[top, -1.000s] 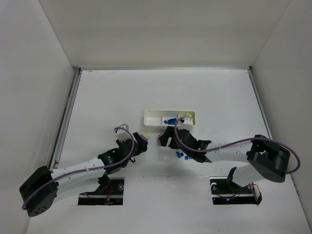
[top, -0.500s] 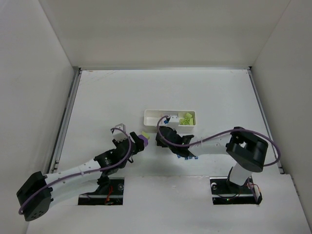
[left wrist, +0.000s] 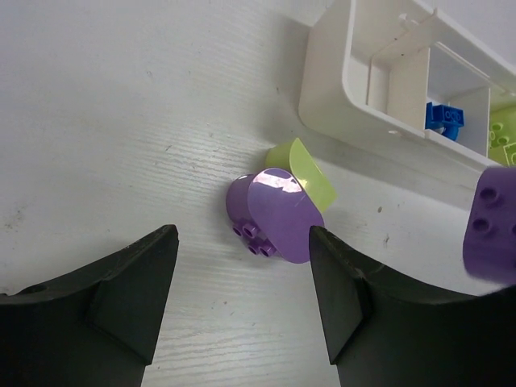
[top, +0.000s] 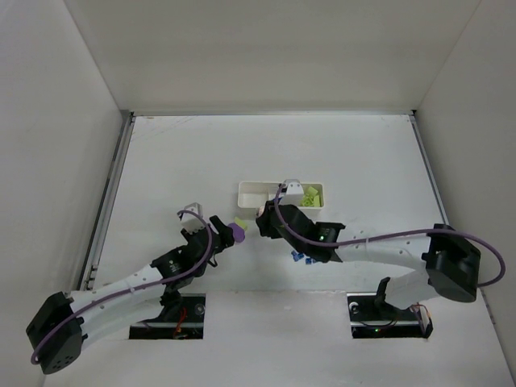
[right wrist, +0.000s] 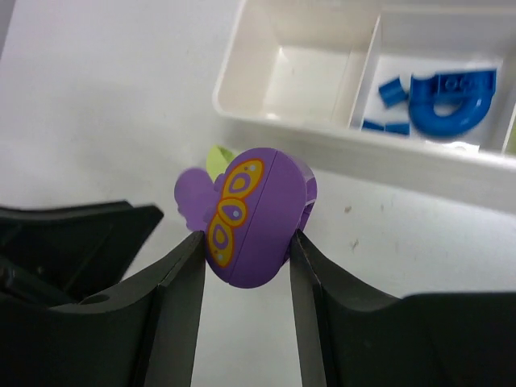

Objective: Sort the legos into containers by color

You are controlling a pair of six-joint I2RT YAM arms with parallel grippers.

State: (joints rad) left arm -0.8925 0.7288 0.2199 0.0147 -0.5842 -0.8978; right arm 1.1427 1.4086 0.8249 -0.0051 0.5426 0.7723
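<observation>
right gripper (right wrist: 246,250): I see it clamped on the purple butterfly piece (right wrist: 254,214), one finger on each flat face.
held piece position: on the near side of the tray (right wrist: 322,145), close to its long wall, in front of the end compartment on the left arm's side.
left gripper (left wrist: 242,298): jaws wide, nothing between them, pointed at the table (top: 363,161) short of the tray.
second purple piece (left wrist: 270,214): lies on the table ahead of the left gripper's open jaws, studs facing my left wrist camera. Not gripped.
yellow-green piece (left wrist: 302,165): on the table, touching the second purple piece on its tray side, just beside the tray's corner.
middle compartment: holds a blue arch (right wrist: 451,105) and small blue bricks (right wrist: 387,90).
far-right compartment: holds yellow-green blocks (top: 310,196).
loose blue bricks (top: 300,259): on the table beside the right arm, on the near side of the tray, apart from it.
arms: in the top view I see both grippers close together just in front of the tray's left end.
</observation>
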